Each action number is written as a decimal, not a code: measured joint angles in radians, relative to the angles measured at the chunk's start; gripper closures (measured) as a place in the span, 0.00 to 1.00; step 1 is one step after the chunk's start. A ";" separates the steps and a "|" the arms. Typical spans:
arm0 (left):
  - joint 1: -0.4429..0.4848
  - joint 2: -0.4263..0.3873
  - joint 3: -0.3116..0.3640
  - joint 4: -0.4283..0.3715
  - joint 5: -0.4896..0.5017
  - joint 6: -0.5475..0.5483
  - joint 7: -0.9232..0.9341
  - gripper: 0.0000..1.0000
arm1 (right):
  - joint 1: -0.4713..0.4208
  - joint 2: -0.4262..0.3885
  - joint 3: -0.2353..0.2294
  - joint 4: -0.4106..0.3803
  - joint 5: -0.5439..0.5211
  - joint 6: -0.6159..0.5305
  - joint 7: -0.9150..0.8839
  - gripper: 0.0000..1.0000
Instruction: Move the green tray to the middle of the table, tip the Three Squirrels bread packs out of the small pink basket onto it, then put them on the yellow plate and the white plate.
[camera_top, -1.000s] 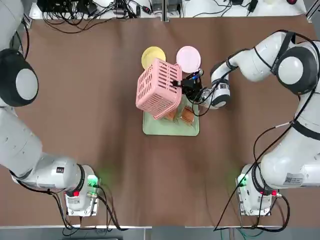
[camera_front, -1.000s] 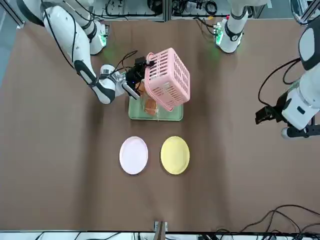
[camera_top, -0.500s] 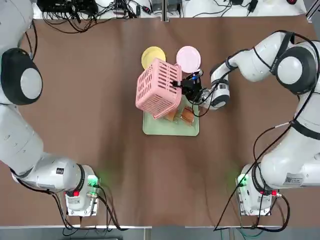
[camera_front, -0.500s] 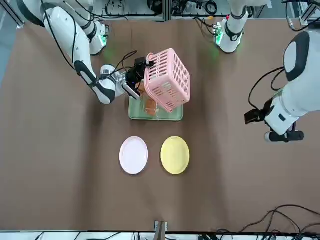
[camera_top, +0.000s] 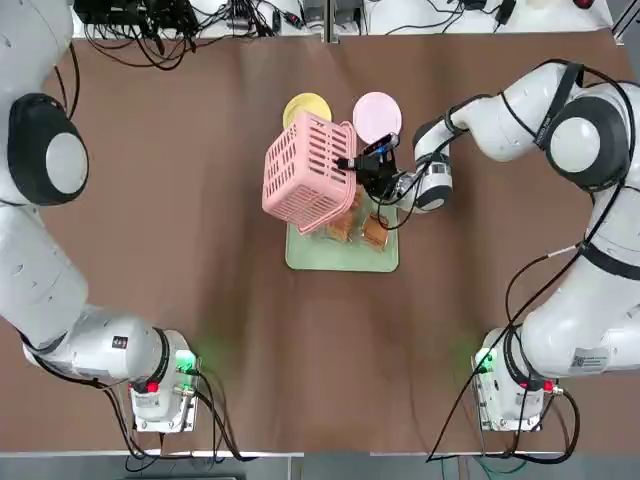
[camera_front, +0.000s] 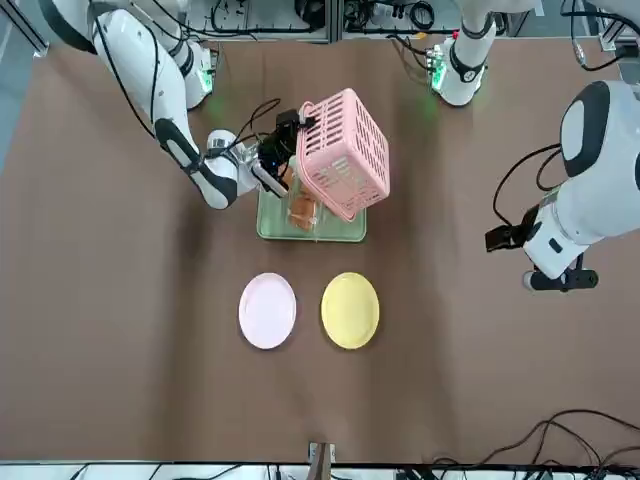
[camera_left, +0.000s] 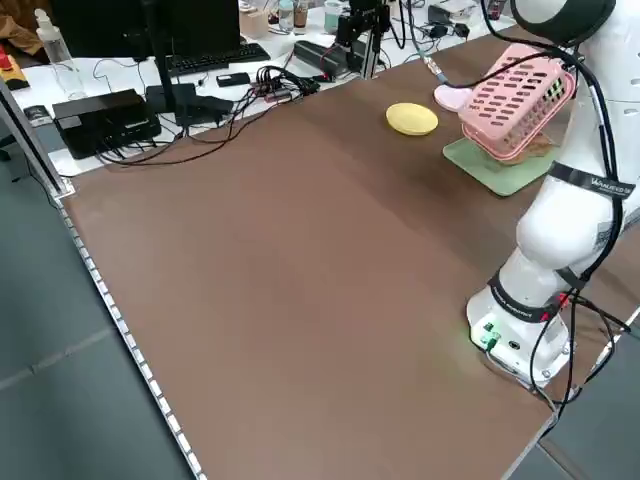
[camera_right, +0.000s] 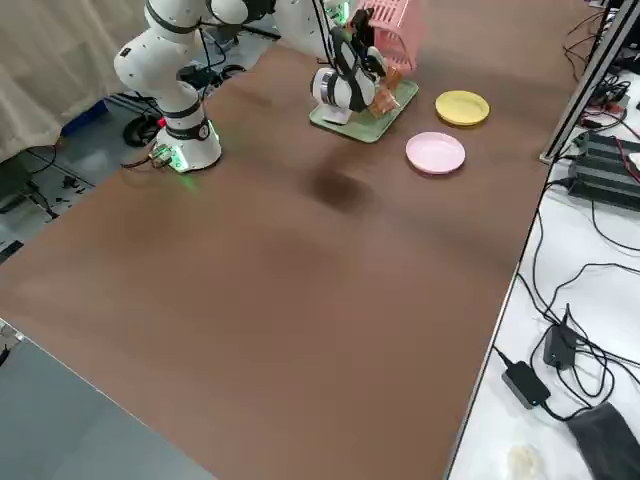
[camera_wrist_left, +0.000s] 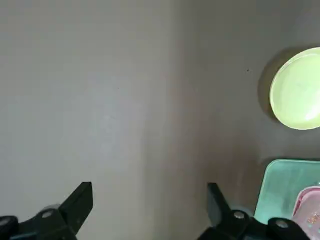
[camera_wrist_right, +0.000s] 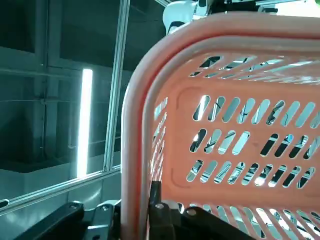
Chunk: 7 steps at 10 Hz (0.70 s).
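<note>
The small pink basket (camera_top: 308, 172) hangs tipped over, mouth down, above the green tray (camera_top: 340, 260) at the middle of the table. My right gripper (camera_top: 360, 170) is shut on the basket's rim (camera_wrist_right: 135, 150). Bread packs (camera_top: 375, 231) with brown bread lie on the tray under and beside the basket; also bread packs (camera_front: 303, 210) in the front view. Just beyond the tray are the yellow plate (camera_top: 303, 105), partly hidden by the basket, and the white plate (camera_top: 377, 116), both bare. High over the table's left side my left gripper (camera_wrist_left: 150, 192) is open and holds nothing.
The brown table (camera_top: 180, 200) spreads wide on both sides of the tray. Cables and boxes (camera_top: 160, 20) lie along the far edge. The arm bases (camera_top: 160, 385) stand at the near corners.
The right gripper has raised and swung the basket slightly toward the far left, tipping it more. The left arm has moved inward toward the tray, its gripper still open.
</note>
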<state>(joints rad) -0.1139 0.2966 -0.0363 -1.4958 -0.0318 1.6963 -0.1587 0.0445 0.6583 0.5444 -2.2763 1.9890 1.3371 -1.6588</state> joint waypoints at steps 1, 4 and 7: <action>0.000 0.000 0.000 -0.022 0.000 0.037 0.000 0.00 | 0.000 0.002 0.000 0.004 0.000 0.000 0.000 0.93; -0.002 0.000 -0.003 -0.074 0.000 0.119 0.000 0.00 | 0.005 0.005 0.001 0.022 0.017 0.000 0.003 0.93; -0.003 0.000 -0.010 -0.093 0.000 0.150 0.000 0.00 | 0.035 0.017 0.002 0.044 0.047 0.020 0.013 0.93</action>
<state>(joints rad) -0.1169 0.2970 -0.0462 -1.5888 -0.0318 1.8465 -0.1587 0.0792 0.6750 0.5465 -2.2328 2.0363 1.3569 -1.6459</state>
